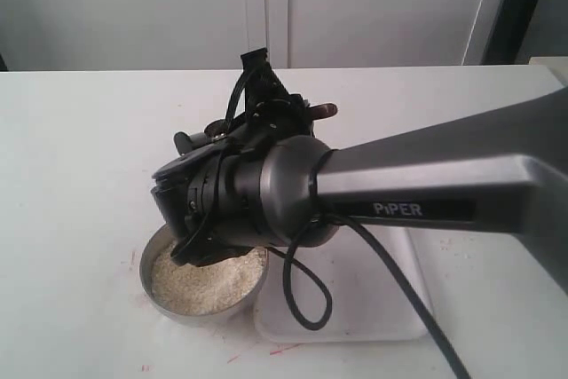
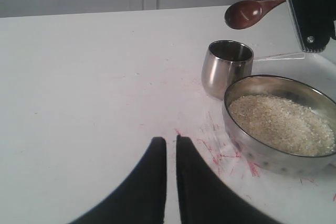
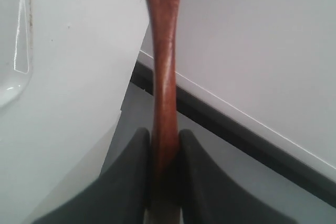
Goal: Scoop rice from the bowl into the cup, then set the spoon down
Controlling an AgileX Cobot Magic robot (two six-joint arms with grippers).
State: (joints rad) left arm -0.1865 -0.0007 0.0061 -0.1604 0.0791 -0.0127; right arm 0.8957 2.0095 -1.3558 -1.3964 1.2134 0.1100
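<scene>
The left fingers (image 2: 152, 182) hang low over the bare desk (image 2: 79, 77). They are almost together, with only a thin slit between them and nothing in it. To their right stands the cup (image 2: 227, 66), upright on the desk and just beside the bowl (image 2: 247, 148); whether the two touch cannot be told. Its inside is too dark to show any grains. The bowl holds a level bed of rice (image 2: 278, 124). Above and beyond the cup, the spoon (image 2: 247, 14) hangs in the air, and no grains show in its hollow. The right fingers (image 3: 131, 171) pinch its thin handle from both sides, with the scoop pointing away from them. A white tray (image 1: 373, 308) lies just right of the bowl.

The spoon looks light and stiff, but its smooth, slim handle could swivel between the pads, so a firm hold partway along the handle seems best. The rice is loose and will slide off a tilted scoop. The cup's narrow mouth leaves little room for error, and the cup seems light enough to tip if knocked.
</scene>
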